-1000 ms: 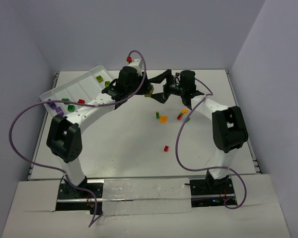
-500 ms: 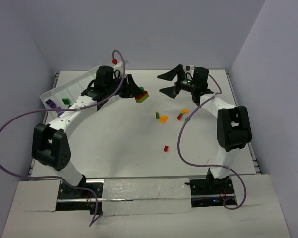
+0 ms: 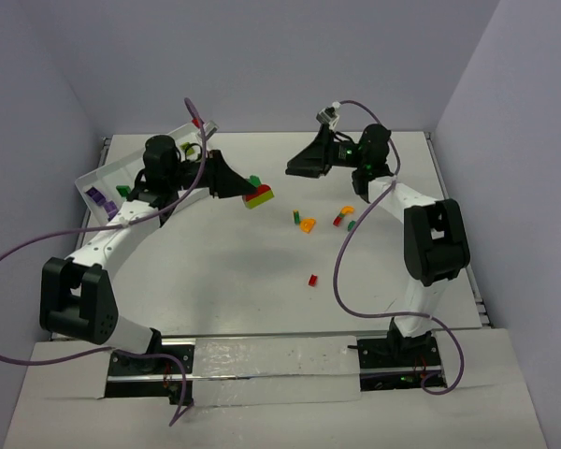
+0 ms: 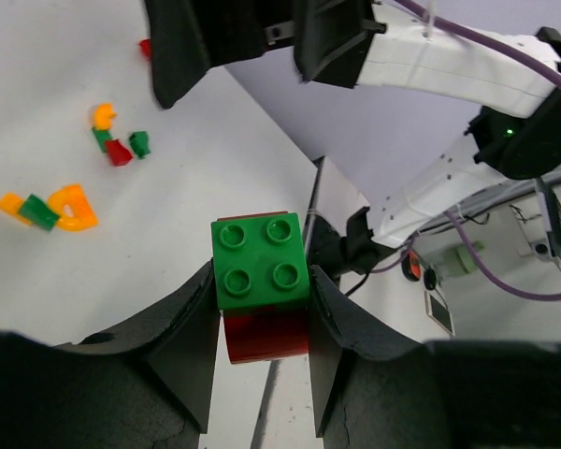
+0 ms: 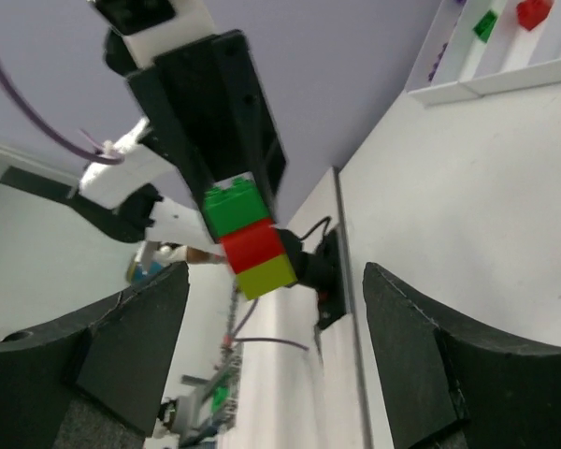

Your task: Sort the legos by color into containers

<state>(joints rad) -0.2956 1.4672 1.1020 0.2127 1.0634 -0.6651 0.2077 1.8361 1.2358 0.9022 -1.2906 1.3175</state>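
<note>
From above, the left tool (image 3: 251, 193) is raised over the white worktop (image 3: 215, 271) and grips the lego stack (image 3: 259, 196). The stack is held off the surface, near the tray (image 3: 110, 171) at the far left and to its right. The left wrist view shows only two layers of it: a glossy green square brick with four round studs, and a red one under it, pressed on both sides by matte, curved fingers (image 4: 189, 327). The right wrist view adds a third layer, so it reads green, red, then lime. In that same view the right tool (image 5: 271, 346) stands wide, with nothing between its two dark rounded sides, and it faces the stack without touching it. The tray is smooth white plastic with low walls and long compartments. A green lego (image 5: 486, 24) and a red lego (image 5: 533, 11) lie in it, and the purple legos (image 3: 97, 197) show best from above. The loose legos (image 3: 307, 224), orange, red and green, lie on the worktop nearer the right arm.
</note>
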